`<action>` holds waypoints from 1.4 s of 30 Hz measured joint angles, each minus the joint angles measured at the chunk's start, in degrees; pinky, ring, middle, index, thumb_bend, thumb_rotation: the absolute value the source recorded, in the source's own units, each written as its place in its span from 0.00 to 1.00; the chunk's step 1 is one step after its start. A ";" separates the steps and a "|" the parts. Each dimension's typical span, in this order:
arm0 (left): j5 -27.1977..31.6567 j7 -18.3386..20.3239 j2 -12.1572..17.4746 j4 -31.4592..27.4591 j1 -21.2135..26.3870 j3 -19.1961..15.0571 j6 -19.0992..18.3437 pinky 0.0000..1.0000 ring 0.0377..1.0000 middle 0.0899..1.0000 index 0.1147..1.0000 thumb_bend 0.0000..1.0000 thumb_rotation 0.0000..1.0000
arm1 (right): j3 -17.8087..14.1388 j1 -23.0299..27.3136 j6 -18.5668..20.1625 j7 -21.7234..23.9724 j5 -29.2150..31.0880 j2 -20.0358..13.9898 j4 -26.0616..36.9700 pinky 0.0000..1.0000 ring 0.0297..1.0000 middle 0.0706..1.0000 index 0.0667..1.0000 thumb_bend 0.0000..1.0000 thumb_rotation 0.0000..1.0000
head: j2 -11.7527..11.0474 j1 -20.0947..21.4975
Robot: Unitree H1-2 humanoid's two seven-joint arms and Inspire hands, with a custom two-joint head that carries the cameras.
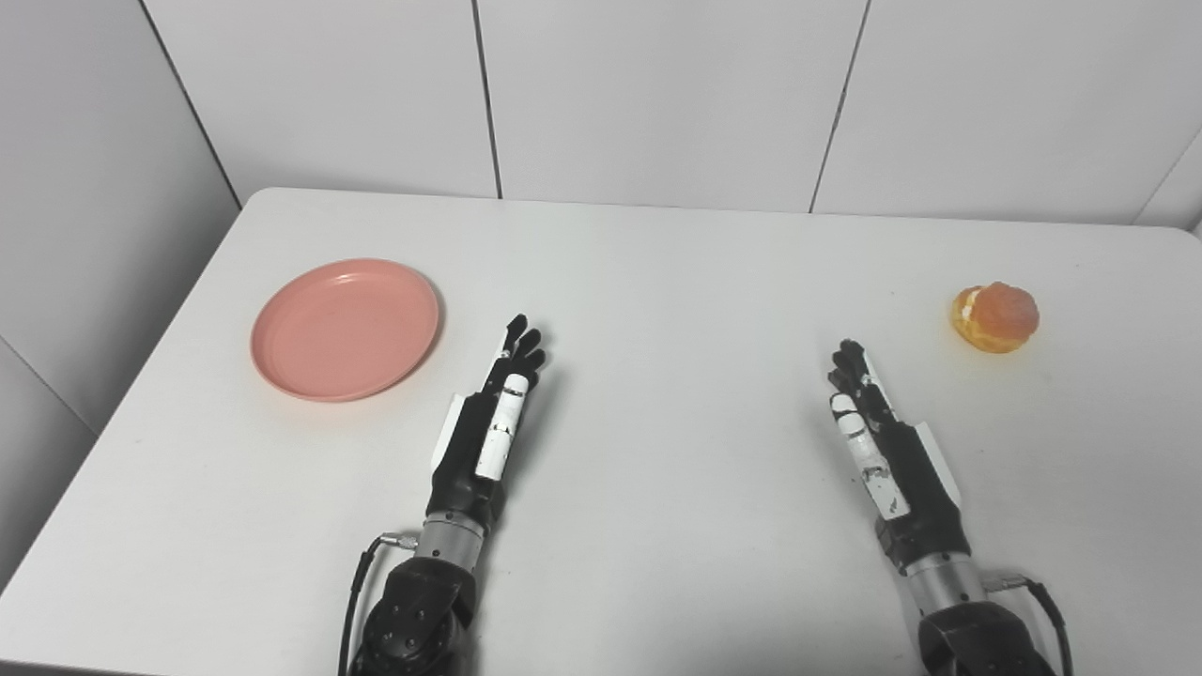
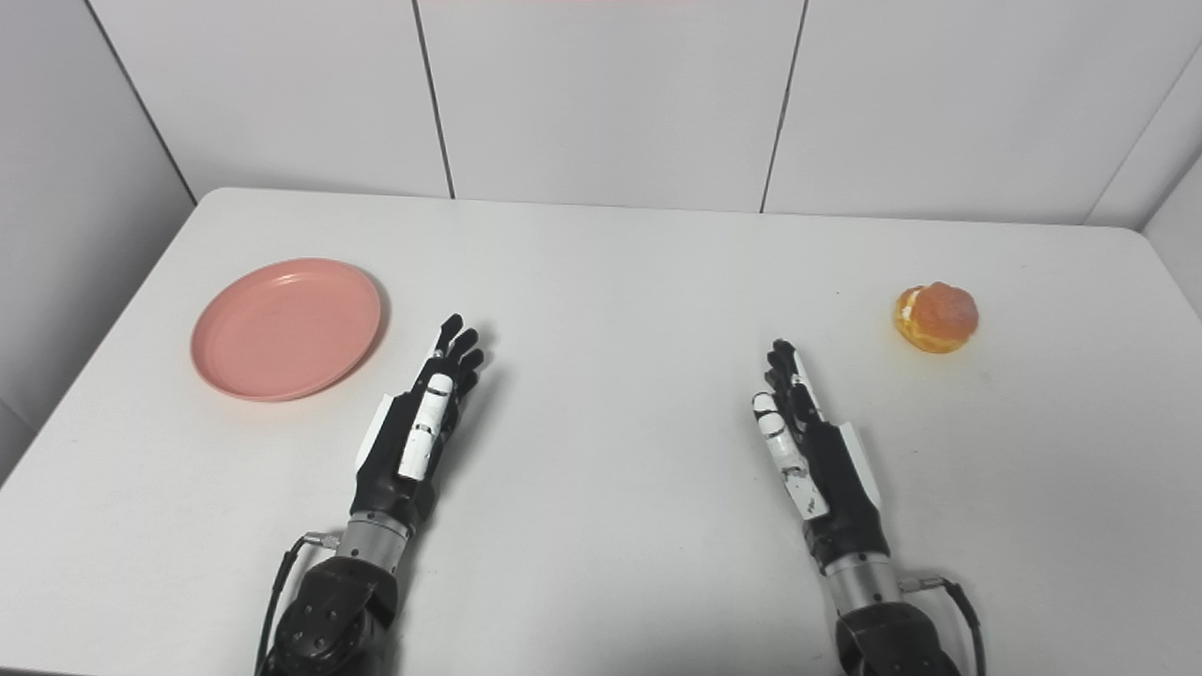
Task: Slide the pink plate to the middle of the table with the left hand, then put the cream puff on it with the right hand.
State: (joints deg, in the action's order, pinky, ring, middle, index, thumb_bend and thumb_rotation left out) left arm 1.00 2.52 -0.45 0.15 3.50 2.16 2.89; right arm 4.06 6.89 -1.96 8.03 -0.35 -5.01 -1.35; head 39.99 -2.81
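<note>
pink plate (image 1: 345, 329): smooth plastic, slight sheen | desk (image 1: 657, 488): matt white, smooth | cream puff (image 1: 995, 317): matt bumpy top

Not much else going on in this one honestly. The bench (image 1: 657, 282) was a plain white top with rounded far corners, matte, with a few faint scuffs and specks on the near half. Behind it stood a white panelled wall (image 1: 657, 94), split up by thin dark seams running top to bottom. Another white panel (image 1: 84, 235) ran along the left side, meeting the back wall at the corner.
</note>
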 measured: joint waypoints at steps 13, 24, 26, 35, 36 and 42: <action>0.05 0.16 0.08 -0.02 0.00 0.02 -0.11 0.98 0.96 0.97 0.98 0.44 0.97 | 0.01 0.02 -0.01 0.05 -0.14 0.11 -0.02 1.00 1.00 1.00 1.00 0.49 0.88 | 0.00 0.18; 0.06 0.26 0.13 -0.08 -0.01 0.08 -0.13 0.97 0.96 0.97 0.97 0.43 0.97 | -0.09 0.02 -0.01 0.13 0.17 0.25 -0.06 1.00 1.00 1.00 1.00 0.45 0.86 | 0.00 0.09; 0.06 0.26 0.13 -0.13 -0.01 0.08 -0.18 0.97 0.96 0.97 0.97 0.43 0.97 | -0.08 0.02 -0.01 0.11 0.18 0.24 -0.06 1.00 1.00 1.00 1.00 0.45 0.87 | 0.00 0.09; -0.11 0.21 -0.03 0.35 -0.03 0.68 0.16 0.95 0.95 0.97 0.97 0.39 0.99 | -0.50 0.21 -1.28 0.51 1.48 0.07 -0.93 1.00 1.00 1.00 1.00 0.35 0.81 | -4.83 -5.62; -0.21 0.19 -0.11 0.51 0.01 0.84 0.23 0.95 0.95 0.96 0.97 0.39 0.99 | -0.60 0.51 -1.46 0.65 1.88 0.00 -1.53 1.00 1.00 1.00 1.00 0.35 0.81 | -5.27 -6.15; -1.58 0.00 -0.51 2.43 1.00 1.77 0.87 0.93 0.93 0.96 0.97 0.37 1.00 | -1.32 2.27 -4.78 2.07 3.29 -1.20 -5.49 1.00 1.00 1.00 1.00 0.32 0.83 | -11.23 -12.55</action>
State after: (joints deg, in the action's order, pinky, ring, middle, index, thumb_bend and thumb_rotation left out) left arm -0.59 2.52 -0.96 2.57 4.50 3.93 3.76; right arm 2.73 9.16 -6.73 10.10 2.93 -6.21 -6.84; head 28.76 -15.36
